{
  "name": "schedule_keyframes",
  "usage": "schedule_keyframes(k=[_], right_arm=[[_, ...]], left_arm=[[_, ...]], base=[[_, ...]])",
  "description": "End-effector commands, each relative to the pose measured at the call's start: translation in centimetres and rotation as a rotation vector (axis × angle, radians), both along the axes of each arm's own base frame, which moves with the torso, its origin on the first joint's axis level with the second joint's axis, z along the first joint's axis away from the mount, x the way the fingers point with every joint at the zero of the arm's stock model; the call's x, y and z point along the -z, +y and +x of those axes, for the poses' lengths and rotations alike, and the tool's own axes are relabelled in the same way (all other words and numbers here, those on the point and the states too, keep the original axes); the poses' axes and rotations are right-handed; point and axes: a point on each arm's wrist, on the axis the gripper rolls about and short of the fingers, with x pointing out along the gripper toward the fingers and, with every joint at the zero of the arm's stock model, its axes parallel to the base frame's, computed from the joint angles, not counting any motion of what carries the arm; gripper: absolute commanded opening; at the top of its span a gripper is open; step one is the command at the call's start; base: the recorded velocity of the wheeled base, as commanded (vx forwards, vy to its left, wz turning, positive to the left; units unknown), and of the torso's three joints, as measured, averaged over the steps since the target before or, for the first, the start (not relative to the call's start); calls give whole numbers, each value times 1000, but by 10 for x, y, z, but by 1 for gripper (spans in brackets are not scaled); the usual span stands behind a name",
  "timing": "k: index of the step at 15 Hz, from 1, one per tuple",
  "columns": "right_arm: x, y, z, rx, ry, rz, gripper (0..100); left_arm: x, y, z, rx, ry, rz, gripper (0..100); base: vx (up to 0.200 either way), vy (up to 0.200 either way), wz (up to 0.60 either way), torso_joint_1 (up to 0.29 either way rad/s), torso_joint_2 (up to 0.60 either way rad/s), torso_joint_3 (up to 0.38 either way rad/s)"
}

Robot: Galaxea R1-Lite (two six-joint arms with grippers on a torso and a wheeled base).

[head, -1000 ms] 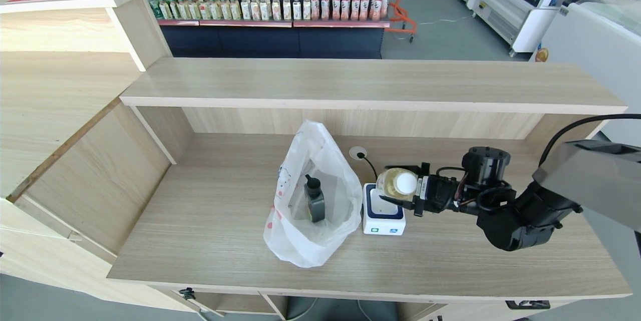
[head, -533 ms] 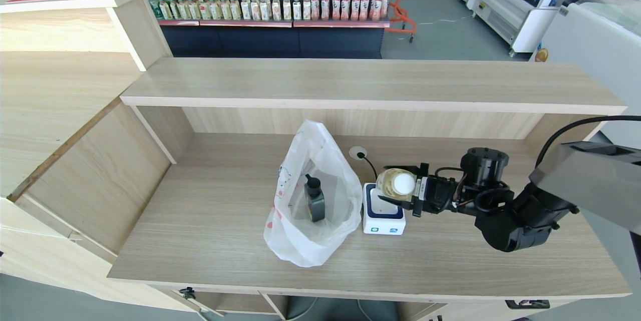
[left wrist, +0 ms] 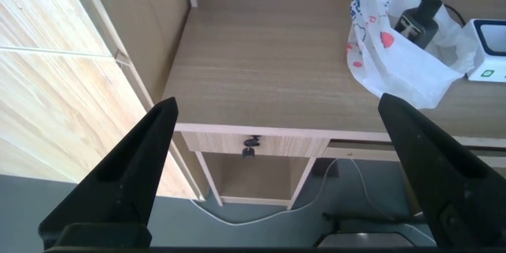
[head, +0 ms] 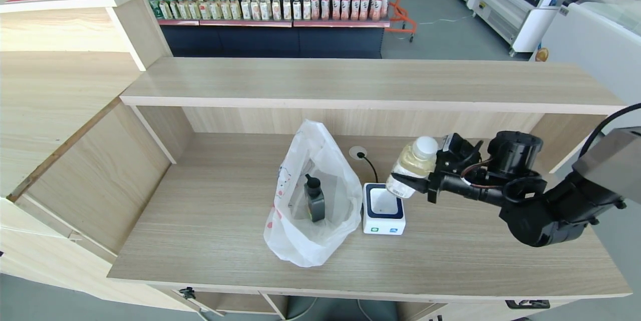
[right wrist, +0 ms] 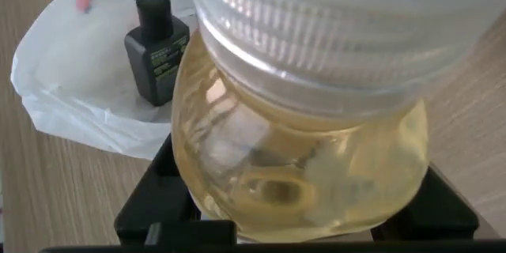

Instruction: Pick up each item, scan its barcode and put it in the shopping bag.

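Grip: right gripper clenched on tilted clear yellow-drink bottle, base lower-left above white box scanner; white plastic shopping bag further left; left gripper splayed.

Clock centred on the shopping bag: a wide stretch of counter runs at 9 o'clock to the side panel, and there's barely any room at 6 down to the front edge, imo. At 3 the scanner sits just beside the bag, its cable heads twd a grommet at 1, and the right gripper w/ a tilted bottle hangs over the scanner's far-right corner. Bag mouth faces up but a dark pump bottle stands inside, and at 12 the back wall + raised ledge block the way.
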Motion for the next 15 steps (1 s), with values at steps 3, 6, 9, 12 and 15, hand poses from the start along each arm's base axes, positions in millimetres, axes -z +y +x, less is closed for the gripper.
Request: schedule_keyframes(k=[3, 6, 9, 12, 15], right_arm=[[-44, 17, -13, 264, 155, 256, 0], [-29, 40, 15, 277, 303, 294, 0], [-14, 71, 39, 223, 332, 314, 0], [7, 112, 52, 161, 391, 286, 0], [23, 129, 63, 142, 419, 262, 0]], left_arm=[[0, 0, 0, 0, -1, 0, 100], [0, 0, 0, 0, -1, 0, 100], [0, 0, 0, 0, -1, 0, 100], [0, 0, 0, 0, -1, 0, 100], [0, 0, 0, 0, -1, 0, 100]], base=[[0, 0, 0, 0, 0, 0], [0, 0, 0, 0, 0, 0], [0, 0, 0, 0, 0, 0], [0, 0, 0, 0, 0, 0], [0, 0, 0, 0, 0, 0]])
